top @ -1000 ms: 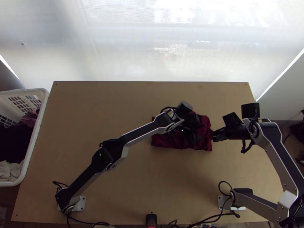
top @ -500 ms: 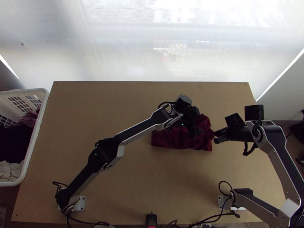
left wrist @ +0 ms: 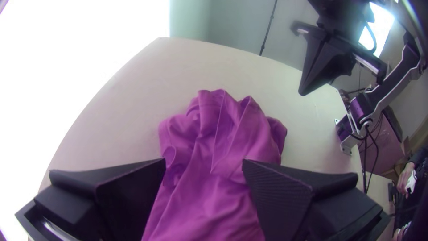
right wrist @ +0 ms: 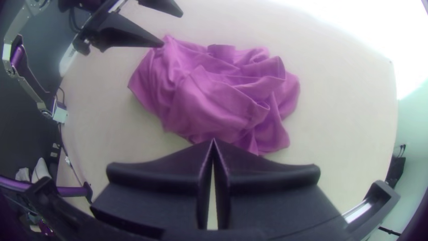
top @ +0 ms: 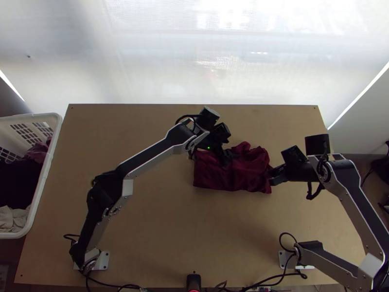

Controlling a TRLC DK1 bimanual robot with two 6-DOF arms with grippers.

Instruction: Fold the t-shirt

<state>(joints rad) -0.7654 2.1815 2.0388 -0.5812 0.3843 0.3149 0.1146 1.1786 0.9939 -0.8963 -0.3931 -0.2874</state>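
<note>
Latest change: left gripper (left wrist: 204, 164) shifted leftward over the t-shirt (top: 209, 180), from its right part to about its middle, baring more of the rumpled layers; right gripper (right wrist: 213, 140) little moved, at the right end
Left, state: released, fingers wide apart, no cloth pinched; contact of tips with the cloth impossible to tell
Right, state: closed up, fingers together, no cloth visible between
T-shirt, place: on the table (top: 146, 219), right of the middle; gathered into a small oblong, near edge fairly straight, right end bunched
Meaning, as judged: compact but untidy, with both grippers free for a fresh grip; next, probably flattening of the bunched end; risk of dragging upper layers askew
</note>
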